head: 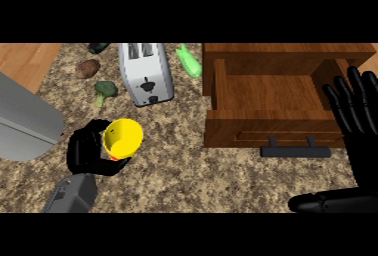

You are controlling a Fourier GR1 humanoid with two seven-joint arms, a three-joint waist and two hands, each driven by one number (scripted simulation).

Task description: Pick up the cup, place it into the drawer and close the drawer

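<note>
Here the left hand [88, 152] curls its fingers around the yellow cup [122, 137] above the speckled counter [192, 170], left of the open wooden drawer [269, 92], while the right hand [358, 117] rests open with straight fingers.

You are looking at a kitchen: a speckled granite counter [221, 175] carries a silver two-slot toaster [146, 72], green broccoli [105, 90] and a brown potato [87, 68].

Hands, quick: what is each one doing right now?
Left hand: closed around the yellow cup.
Right hand: open, fingers straight, holding nothing, over the open drawer.
</note>
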